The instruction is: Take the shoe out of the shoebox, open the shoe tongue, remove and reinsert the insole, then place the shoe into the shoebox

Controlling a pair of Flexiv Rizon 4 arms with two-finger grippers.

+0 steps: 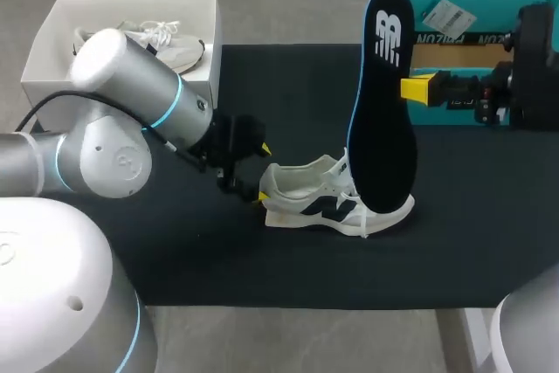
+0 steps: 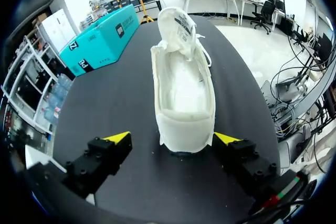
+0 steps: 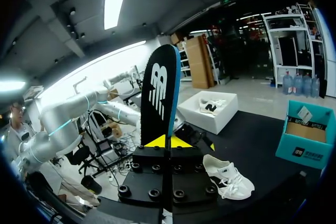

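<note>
A white shoe with dark side marks (image 1: 314, 198) lies on its sole on the black mat (image 1: 175, 251). In the left wrist view the shoe (image 2: 184, 82) shows an empty inside, its tongue pulled up at the far end. My left gripper (image 1: 260, 172) is open, and its fingers straddle the heel (image 2: 173, 139) without clamping it. My right gripper (image 1: 417, 87) is shut on the black insole with a blue edge (image 1: 383, 102). It holds the insole upright above the shoe's toe end. From the right wrist the insole (image 3: 160, 98) rises straight out of the gripper (image 3: 168, 141).
A white shoebox (image 1: 131, 2) stands at the back left with a second shoe inside. A teal box (image 1: 489, 15) lies at the back right, behind my right arm. The mat ends near the front table edge.
</note>
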